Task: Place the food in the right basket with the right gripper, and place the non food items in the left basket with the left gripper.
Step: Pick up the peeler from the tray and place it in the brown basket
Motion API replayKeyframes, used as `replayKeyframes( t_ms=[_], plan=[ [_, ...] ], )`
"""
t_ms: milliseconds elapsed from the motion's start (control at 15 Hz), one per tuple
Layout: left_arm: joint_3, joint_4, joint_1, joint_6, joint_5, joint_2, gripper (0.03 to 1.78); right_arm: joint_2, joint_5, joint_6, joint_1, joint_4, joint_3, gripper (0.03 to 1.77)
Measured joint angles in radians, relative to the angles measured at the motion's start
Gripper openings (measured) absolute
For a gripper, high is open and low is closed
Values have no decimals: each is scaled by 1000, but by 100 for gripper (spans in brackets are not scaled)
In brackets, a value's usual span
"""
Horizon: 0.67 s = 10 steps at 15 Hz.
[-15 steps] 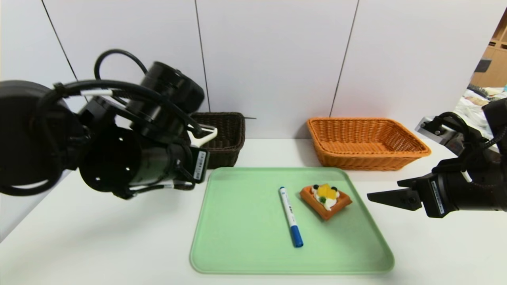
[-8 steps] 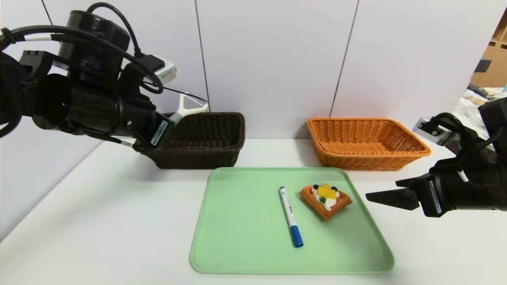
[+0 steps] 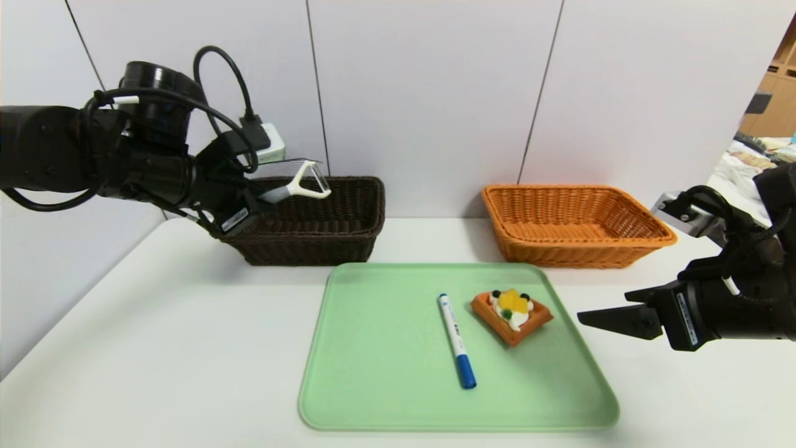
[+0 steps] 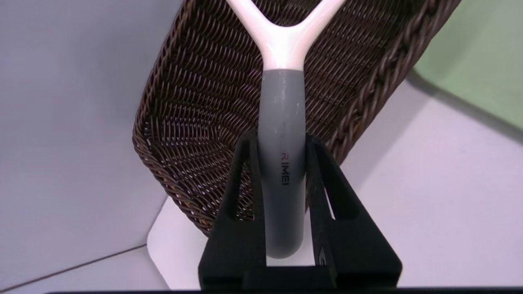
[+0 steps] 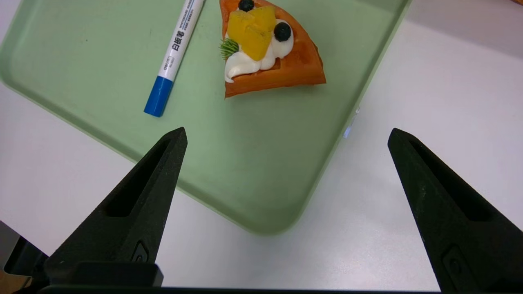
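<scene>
Over the left basket (image 3: 314, 218), at our 11 o'clock, we now hold the peeler (image 3: 298, 185); half a second ago it was higher and upright, now level above the rim. Our left gripper (image 4: 282, 163) pinches its grey handle, so release looks next. The marker (image 3: 456, 340) and waffle (image 3: 511, 316) wait on the tray (image 3: 373, 373). At 3 o'clock our right gripper (image 5: 286, 139) hovers, fingers spread, the right basket (image 3: 575, 225) unfilled.

your left gripper (image 3: 258, 200) raised at far left, fingers (image 4: 241, 196) clamped tight, your right gripper (image 5: 286, 139) low at right, jaws wide apart
</scene>
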Motion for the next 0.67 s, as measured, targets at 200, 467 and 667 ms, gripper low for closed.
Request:
replayKeyframes(
  t_ms=[200, 467, 667],
  plan=[
    [-62, -36, 33, 111, -36, 95, 33, -34, 0, 1, 0, 1, 15, 170],
    [-184, -46, 50, 197, -79, 209, 33, -81, -1, 1, -5, 2, 39, 170],
    [-235, -46, 49, 225, -81, 280, 33, -109, -3, 1, -16, 2, 65, 170]
  ],
)
